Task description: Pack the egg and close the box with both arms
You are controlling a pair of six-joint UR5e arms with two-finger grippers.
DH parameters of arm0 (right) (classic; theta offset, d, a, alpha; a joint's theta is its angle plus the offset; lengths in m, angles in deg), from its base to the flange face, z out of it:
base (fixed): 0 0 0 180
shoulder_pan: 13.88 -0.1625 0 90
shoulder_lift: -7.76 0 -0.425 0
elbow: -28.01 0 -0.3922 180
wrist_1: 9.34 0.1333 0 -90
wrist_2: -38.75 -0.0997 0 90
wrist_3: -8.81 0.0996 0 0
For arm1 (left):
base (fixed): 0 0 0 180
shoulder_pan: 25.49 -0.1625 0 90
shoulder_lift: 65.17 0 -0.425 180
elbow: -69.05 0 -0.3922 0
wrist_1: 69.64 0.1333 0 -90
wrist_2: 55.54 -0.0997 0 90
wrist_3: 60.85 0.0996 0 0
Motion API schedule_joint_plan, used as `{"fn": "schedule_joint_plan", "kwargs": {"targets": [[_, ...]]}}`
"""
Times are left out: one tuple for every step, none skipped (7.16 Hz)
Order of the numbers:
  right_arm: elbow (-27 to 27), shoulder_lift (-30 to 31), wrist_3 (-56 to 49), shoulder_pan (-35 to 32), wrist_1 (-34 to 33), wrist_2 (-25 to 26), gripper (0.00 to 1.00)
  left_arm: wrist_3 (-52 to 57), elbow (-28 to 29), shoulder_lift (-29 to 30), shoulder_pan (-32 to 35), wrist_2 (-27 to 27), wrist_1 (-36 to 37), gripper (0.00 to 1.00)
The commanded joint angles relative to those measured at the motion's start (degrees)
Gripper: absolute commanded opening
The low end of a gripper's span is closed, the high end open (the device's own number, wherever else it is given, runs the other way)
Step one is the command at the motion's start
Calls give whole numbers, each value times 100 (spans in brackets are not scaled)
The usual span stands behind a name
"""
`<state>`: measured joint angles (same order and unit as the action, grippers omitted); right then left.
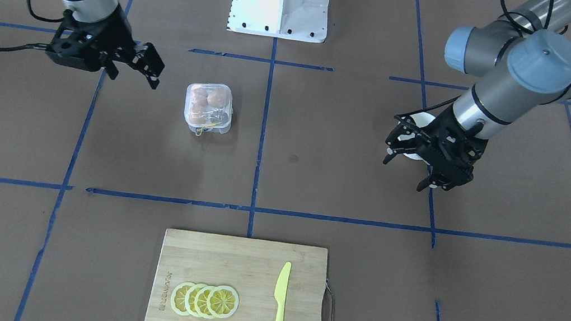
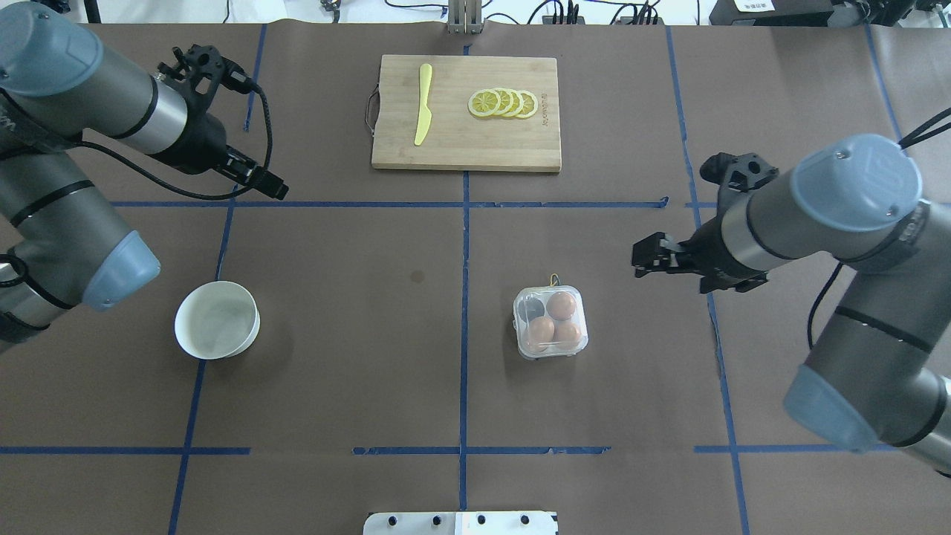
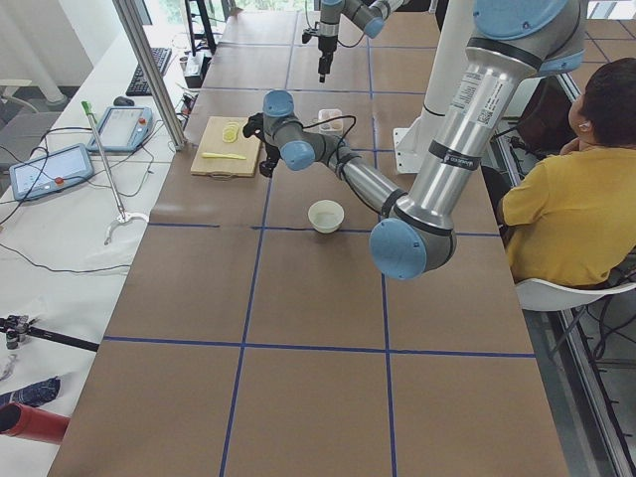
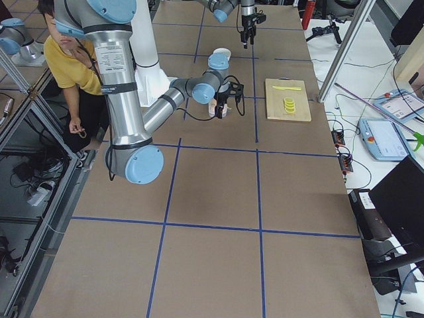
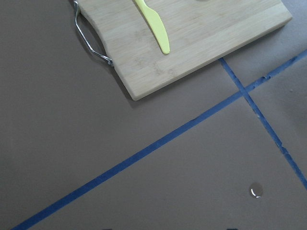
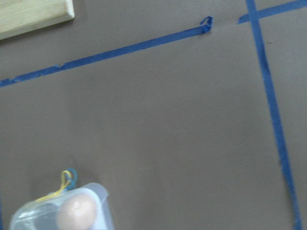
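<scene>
The clear box [image 2: 550,322] stands right of the table's middle with its lid down. Three orange-brown eggs lie in its cups, one of them the egg [image 2: 562,305]; the fourth cup looks dark. The box also shows in the front view [image 1: 208,107], and its corner with one egg [image 6: 76,212] shows in the right wrist view. My right gripper [image 2: 637,261] hovers a short way beyond and to the right of the box, open and empty. My left gripper [image 2: 276,189] is far off at the left, open and empty. In the front view it [image 1: 403,172] overlaps the bowl.
A round white bowl [image 2: 223,349] stands at the near left. A wooden cutting board [image 2: 461,141] at the far middle carries a yellow knife [image 2: 423,104] and lemon slices [image 2: 505,102]. Blue tape lines cross the brown table. A person sits behind the robot.
</scene>
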<state>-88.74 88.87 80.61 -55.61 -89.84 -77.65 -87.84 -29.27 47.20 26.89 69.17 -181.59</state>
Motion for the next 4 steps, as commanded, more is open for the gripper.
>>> {"fn": "schedule_joint_plan", "kwargs": {"targets": [[299, 807, -2377, -1400, -18, -677, 100, 1068, 41, -487, 655, 140, 51, 86], [981, 844, -3695, -2357, -27, -1273, 100, 1777, 59, -863, 1259, 367, 51, 100], [1684, 784, -5057, -3175, -45, -1497, 100, 2506, 102, -1049, 2005, 465, 260, 100], [2230, 696, -6054, -3775, -80, -1542, 100, 3506, 120, -1086, 2578, 457, 914, 100]]}}
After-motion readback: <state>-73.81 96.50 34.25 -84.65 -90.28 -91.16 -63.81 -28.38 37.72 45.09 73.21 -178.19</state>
